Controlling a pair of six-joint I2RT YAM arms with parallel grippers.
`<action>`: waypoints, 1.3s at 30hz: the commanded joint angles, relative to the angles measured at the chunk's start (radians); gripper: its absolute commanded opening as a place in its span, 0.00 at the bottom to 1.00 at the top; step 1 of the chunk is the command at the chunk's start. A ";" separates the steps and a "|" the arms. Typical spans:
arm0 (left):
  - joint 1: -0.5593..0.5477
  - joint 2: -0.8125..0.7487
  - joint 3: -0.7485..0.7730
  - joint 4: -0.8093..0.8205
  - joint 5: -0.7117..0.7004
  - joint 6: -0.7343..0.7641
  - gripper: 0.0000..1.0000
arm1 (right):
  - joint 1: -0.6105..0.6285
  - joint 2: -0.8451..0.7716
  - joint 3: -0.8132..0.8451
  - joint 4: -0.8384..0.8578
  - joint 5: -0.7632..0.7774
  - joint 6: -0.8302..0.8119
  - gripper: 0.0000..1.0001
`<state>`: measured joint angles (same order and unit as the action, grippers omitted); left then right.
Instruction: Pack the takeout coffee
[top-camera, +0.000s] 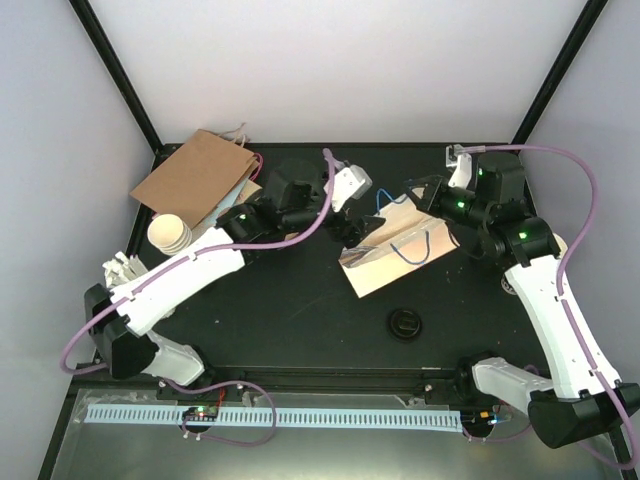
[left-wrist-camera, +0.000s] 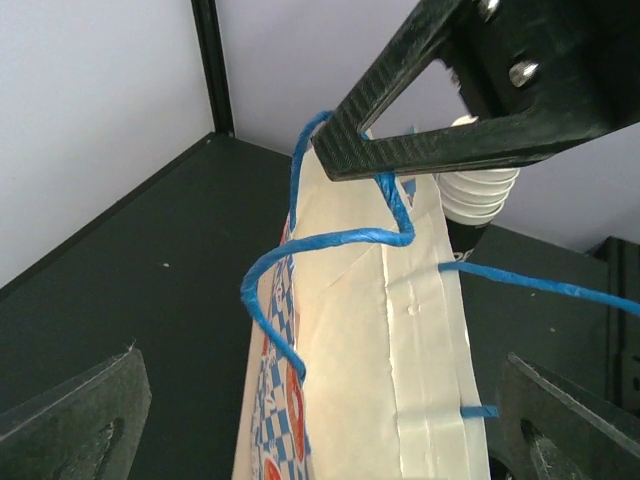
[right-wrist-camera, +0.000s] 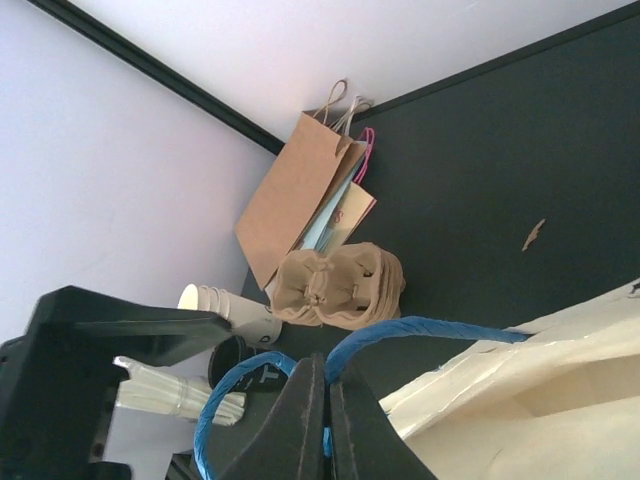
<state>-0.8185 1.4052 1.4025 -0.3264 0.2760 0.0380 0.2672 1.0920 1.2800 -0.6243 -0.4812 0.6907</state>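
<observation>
The coffee cup (top-camera: 406, 323) stands on the table (top-camera: 280, 310), just near-side of the open paper bag (top-camera: 385, 262). The right gripper (right-wrist-camera: 327, 390) is clenched on the bag's blue handle (right-wrist-camera: 420, 326). The left gripper (top-camera: 352, 228), spread wide and empty, is free; from it the cup lies toward the arm bases, beyond the bag.

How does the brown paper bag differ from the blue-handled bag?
The brown paper bag is plain, lying flat in the far-left corner; the blue-handled bag is cream with blue checks, mid-table, its handle pinched by the right gripper, jaws shut. Both are paper bags with handles.
</observation>
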 joint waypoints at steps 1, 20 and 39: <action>-0.046 0.071 0.087 -0.052 -0.134 0.053 0.96 | 0.020 -0.013 -0.006 0.061 -0.013 0.020 0.01; -0.058 0.238 0.222 -0.243 -0.383 0.059 0.02 | 0.036 -0.062 -0.013 0.046 0.015 -0.055 0.26; 0.031 0.270 0.438 -0.544 -0.160 -0.042 0.02 | 0.202 -0.091 -0.047 -0.055 0.240 -0.354 0.20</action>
<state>-0.7956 1.6573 1.7752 -0.7906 0.0410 0.0380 0.3985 0.9634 1.1908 -0.6682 -0.3332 0.3927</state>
